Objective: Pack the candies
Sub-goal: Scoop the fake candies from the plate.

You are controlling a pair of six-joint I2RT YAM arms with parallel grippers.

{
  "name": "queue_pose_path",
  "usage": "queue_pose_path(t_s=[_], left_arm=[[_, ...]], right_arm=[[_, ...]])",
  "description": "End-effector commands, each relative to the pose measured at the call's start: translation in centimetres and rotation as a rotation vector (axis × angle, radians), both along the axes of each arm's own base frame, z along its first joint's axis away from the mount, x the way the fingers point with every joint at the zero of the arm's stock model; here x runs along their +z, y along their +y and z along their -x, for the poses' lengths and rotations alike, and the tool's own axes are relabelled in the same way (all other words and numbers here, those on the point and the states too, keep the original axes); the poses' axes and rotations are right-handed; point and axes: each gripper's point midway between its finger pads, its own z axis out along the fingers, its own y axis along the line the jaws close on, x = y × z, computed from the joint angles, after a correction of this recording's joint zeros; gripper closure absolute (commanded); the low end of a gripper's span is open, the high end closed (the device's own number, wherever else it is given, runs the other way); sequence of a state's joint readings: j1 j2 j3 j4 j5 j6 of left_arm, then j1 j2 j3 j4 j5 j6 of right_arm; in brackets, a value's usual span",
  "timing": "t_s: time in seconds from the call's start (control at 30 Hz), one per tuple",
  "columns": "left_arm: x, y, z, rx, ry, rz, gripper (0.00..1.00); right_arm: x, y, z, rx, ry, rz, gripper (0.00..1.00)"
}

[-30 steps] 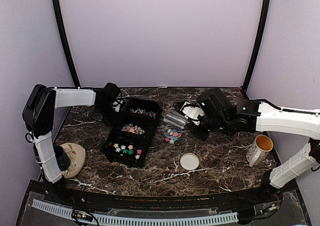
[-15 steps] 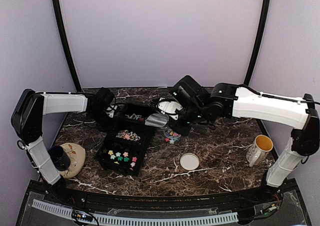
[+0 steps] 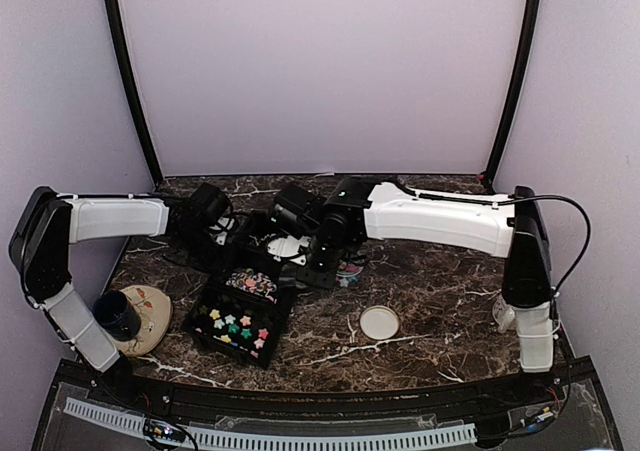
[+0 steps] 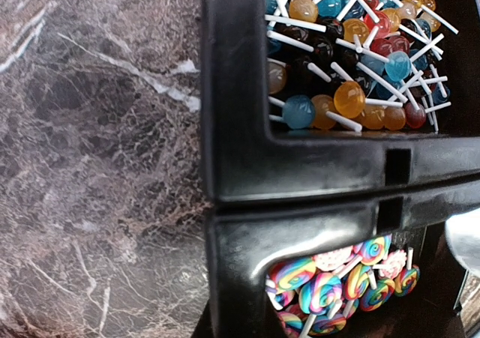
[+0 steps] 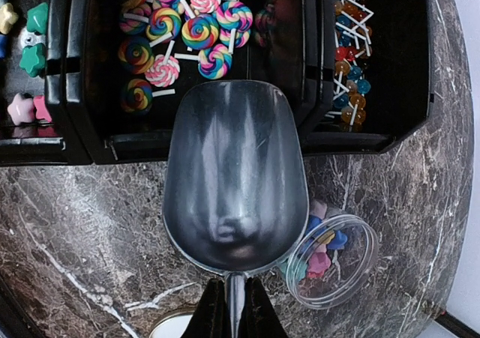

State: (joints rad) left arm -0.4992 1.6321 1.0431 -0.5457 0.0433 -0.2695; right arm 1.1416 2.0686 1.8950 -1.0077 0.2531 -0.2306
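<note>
Swinging left since before, right gripper (image 5: 227, 313), clenched on the empty scoop (image 5: 234, 166), hovers at the right edge of the tray (image 5: 69, 91). Left gripper (image 3: 215, 241), clenched, seemingly pins its far-left rim. Dip shallowly among its candies (image 5: 199, 32) and lift level.

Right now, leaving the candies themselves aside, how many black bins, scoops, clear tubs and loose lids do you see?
black bins: 3
scoop: 1
clear tub: 1
loose lid: 1
Total: 6
</note>
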Motion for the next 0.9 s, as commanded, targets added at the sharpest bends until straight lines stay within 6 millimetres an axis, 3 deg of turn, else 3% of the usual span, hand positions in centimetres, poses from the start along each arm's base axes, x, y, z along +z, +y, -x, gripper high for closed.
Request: queue_pose_path(t_s=[0.0,0.13,0.37,0.6,0.87], left_arm=[[3.5,-0.6,-1.5,-0.012,-0.148,0.025,1.00],[3.6,-0.7,-1.4,-0.019,-0.158,0.016,1.00],[3.4,-0.9,-1.4,-0.018,-0.165,0.017,1.00],[3.7,-1.1,-1.6,-0.016,-0.179,0.032,1.00],[4.2,-1.2,-1.9,-0.020,-0.197,0.042,1.00]], right_arm=[[-0.6,0.6,0.3,0.037,-0.016,0.081,1.00],[-2.1,1.1,0.3,0.057,-0.023,0.149,1.00],[-2.7,3.6,0.2,0.107,-0.027,0.138,1.00],[-5.7,6.6,2.2,0.242,0.064,0.112,1.00],[-7.2,8.9,5.8,0.407,0.214,0.017,1.00]])
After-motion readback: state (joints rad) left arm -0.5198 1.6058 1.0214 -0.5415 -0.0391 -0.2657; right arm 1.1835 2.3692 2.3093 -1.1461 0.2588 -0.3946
